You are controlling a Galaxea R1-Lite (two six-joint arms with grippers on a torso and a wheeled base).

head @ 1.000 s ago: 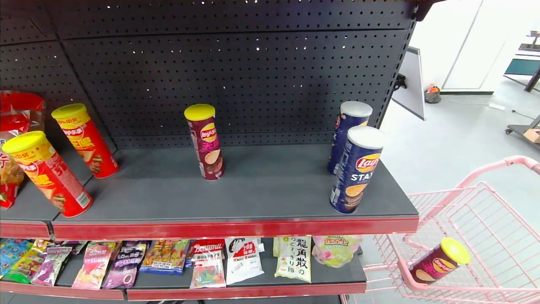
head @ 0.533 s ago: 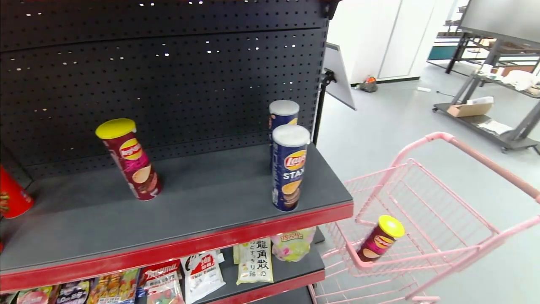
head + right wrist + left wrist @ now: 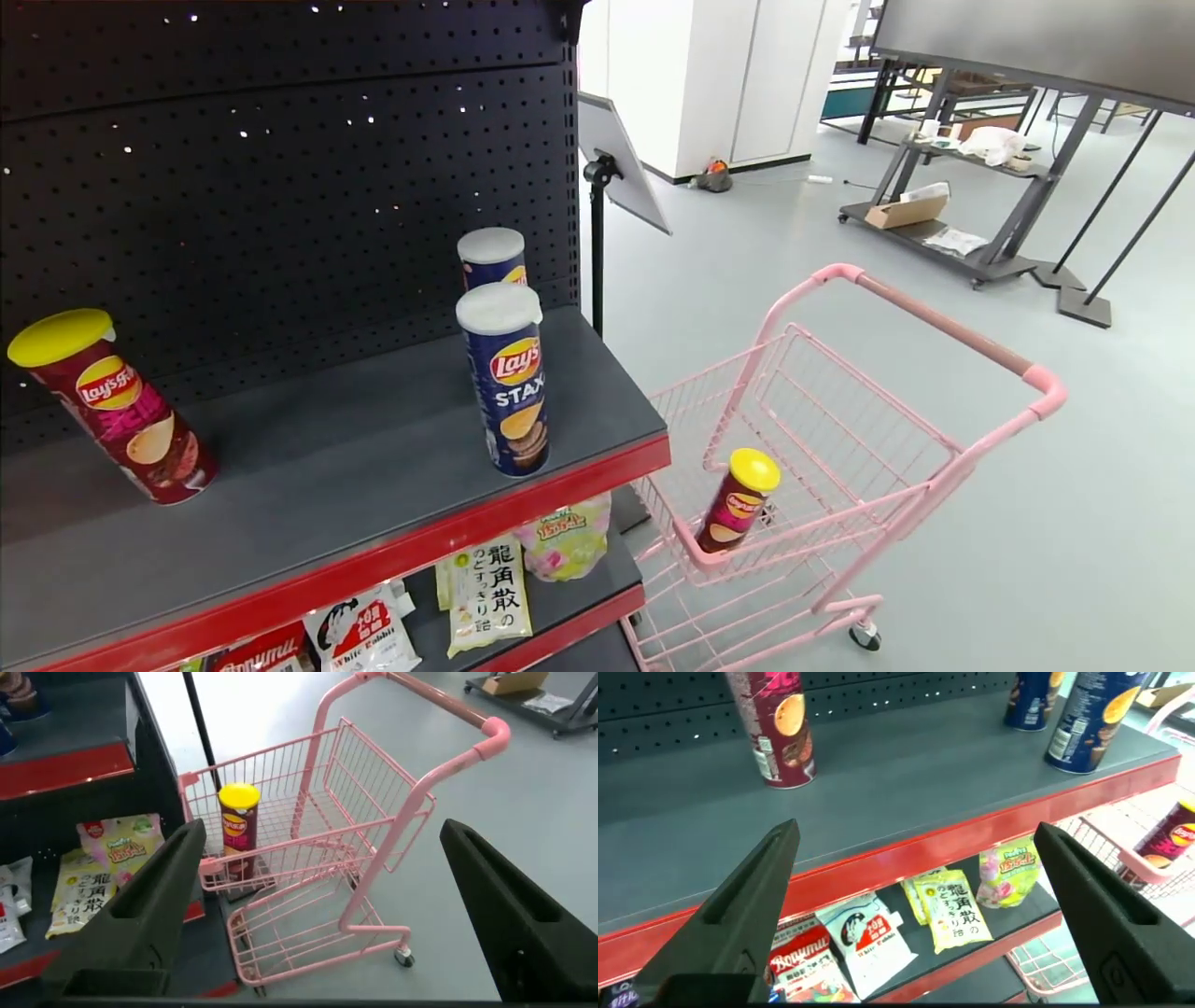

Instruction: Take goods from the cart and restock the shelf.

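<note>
The left tool point(image 3: 915, 829) is spread wide, its two dark fingers point(image 3: 738, 924) far apart with nothing between them and touching nothing. Ahead of it runs the red front edge of the shelf point(image 3: 906, 845). On the grey board beyond that edge a second maroon can point(image 3: 775, 723) stands upright, and two blue cans point(image 3: 1083, 723) stand farther along toward the pink cart point(image 3: 934, 327). Below and ahead of this tool, snack bags point(image 3: 957, 910) lie on the lower board.

The right tool point(image 3: 322, 826) is also wide open and empty, in contact with nothing. The pink cart sits ahead of and below it, well apart, just beside the shelf's end. In the cart's upper basket the maroon can with the yellow lid point(image 3: 238, 821) stands tilted against the wire wall at the corner nearest the shelf, well clear of both tools.
</note>
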